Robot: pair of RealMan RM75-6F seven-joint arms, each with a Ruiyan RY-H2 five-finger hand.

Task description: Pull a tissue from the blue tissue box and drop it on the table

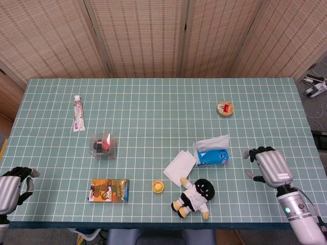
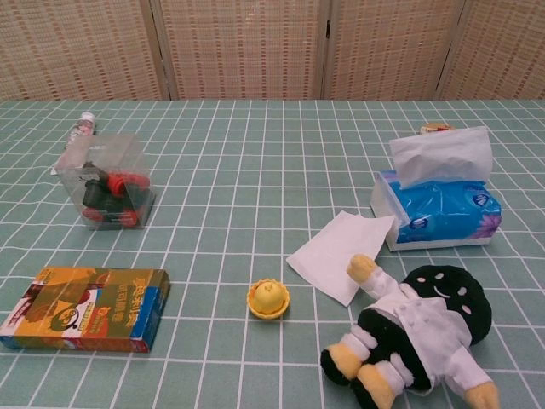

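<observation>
The blue tissue box (image 1: 211, 157) (image 2: 443, 213) stands right of the table's middle, with a fresh white tissue (image 2: 441, 155) sticking up out of its slot. A loose tissue (image 1: 180, 167) (image 2: 339, 254) lies flat on the table just left of the box, one corner under the plush doll's arm. My right hand (image 1: 268, 166) hovers well to the right of the box near the front edge, holding nothing, and does not show in the chest view. Over the front left corner, my left hand (image 1: 11, 186) is empty too.
A black-and-white plush doll (image 1: 195, 196) (image 2: 417, 332) lies in front of the box. A yellow cap (image 1: 158, 187), a snack box (image 1: 109, 190), a clear box with red items (image 1: 103, 145), a tube (image 1: 77, 113) and a round tin (image 1: 225, 108) are spread around.
</observation>
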